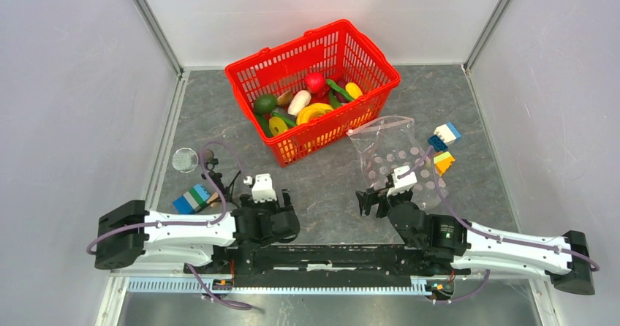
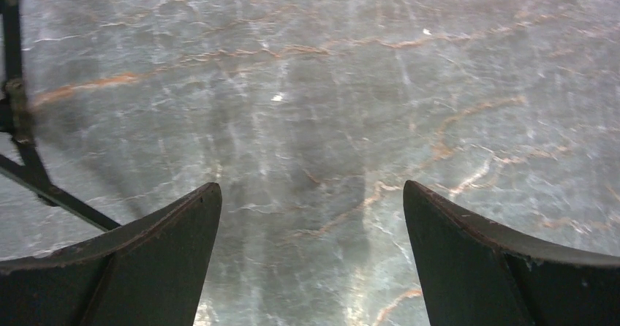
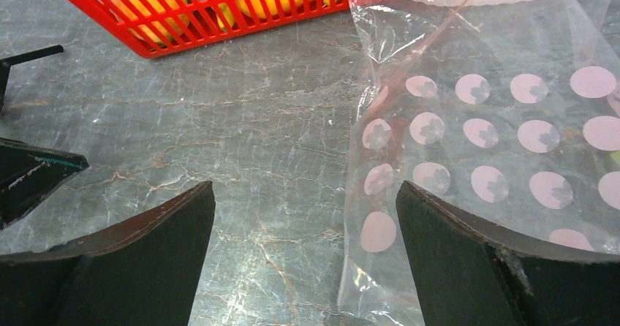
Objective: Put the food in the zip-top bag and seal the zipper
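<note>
The food (image 1: 307, 99), glossy toy fruits and vegetables in red, white, yellow and green, lies inside the red mesh basket (image 1: 322, 132) at the back centre. Right of the basket, the clear zip-top bag (image 1: 387, 154) with pinkish dots lies flat on the table. Its zipper (image 1: 380, 127) is the pale strip on its far edge. My right gripper (image 1: 374, 200) hangs open at the bag's near left corner. In the right wrist view, my right gripper (image 3: 305, 191) holds nothing, and its right finger overlaps the bag (image 3: 497, 121). My left gripper (image 2: 312, 194) is open over bare table.
Coloured building bricks lie at the near left (image 1: 191, 198) and right of the bag (image 1: 444, 136). A small round metal strainer (image 1: 185, 158) sits by the left wall. Walls enclose the grey marbled table on three sides. The basket (image 3: 219, 4) fills the top of the right wrist view.
</note>
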